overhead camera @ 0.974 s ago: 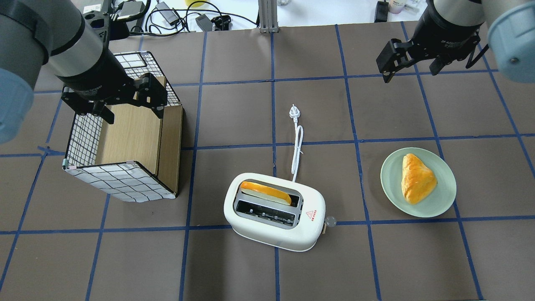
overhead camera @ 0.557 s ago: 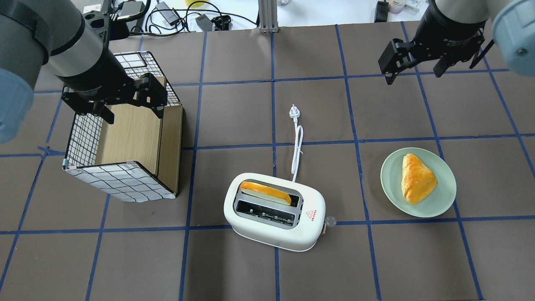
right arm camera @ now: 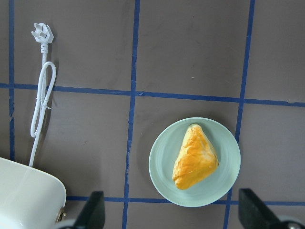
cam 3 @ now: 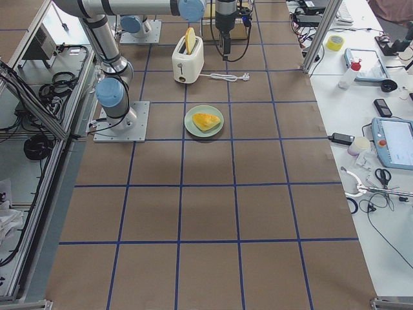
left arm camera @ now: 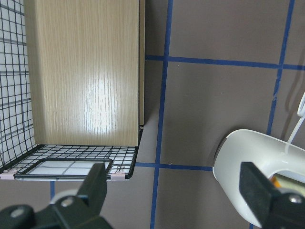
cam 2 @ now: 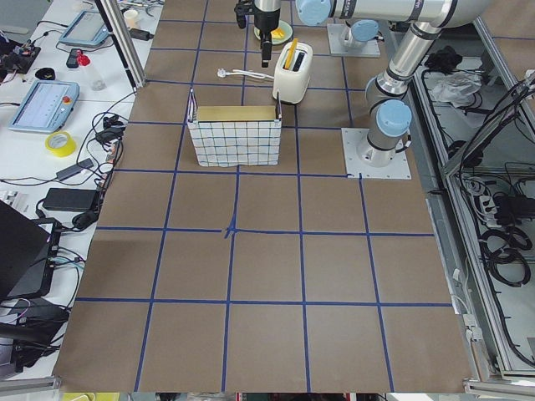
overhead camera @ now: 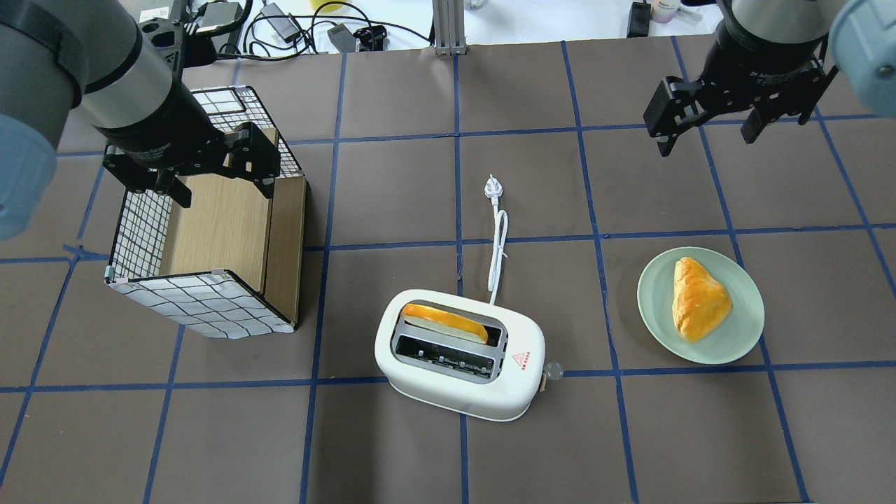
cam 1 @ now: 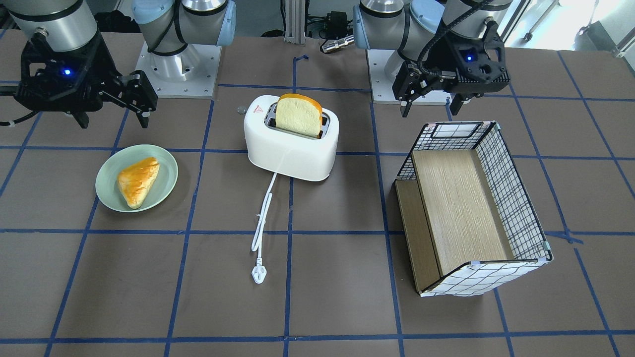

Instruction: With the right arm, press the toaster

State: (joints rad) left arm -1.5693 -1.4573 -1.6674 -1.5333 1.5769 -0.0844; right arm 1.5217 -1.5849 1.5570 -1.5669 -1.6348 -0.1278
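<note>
**Gridded brown counter (overhead camera: 392,196): toaster near the robot's edge, both jaws apart**

The toaster (overhead camera: 455,397) stands at mid-counter on the robot's side, a bread slice (overhead camera: 444,320) rising tall out of the slot farther from the robot. Its grey lever knob (overhead camera: 554,370) juts from the end on the robot's right. The white cord (overhead camera: 498,252) runs away from the robot to a loose plug (overhead camera: 492,187). To the right lies a green plate (overhead camera: 743,337) bearing a pastry (overhead camera: 698,299). Beyond the plate hangs the right gripper (overhead camera: 708,138), jaws apart and bare, well apart from the toaster. The left gripper (overhead camera: 224,192), jaws likewise apart, hovers above a grid-patterned basket (overhead camera: 203,301).
</note>
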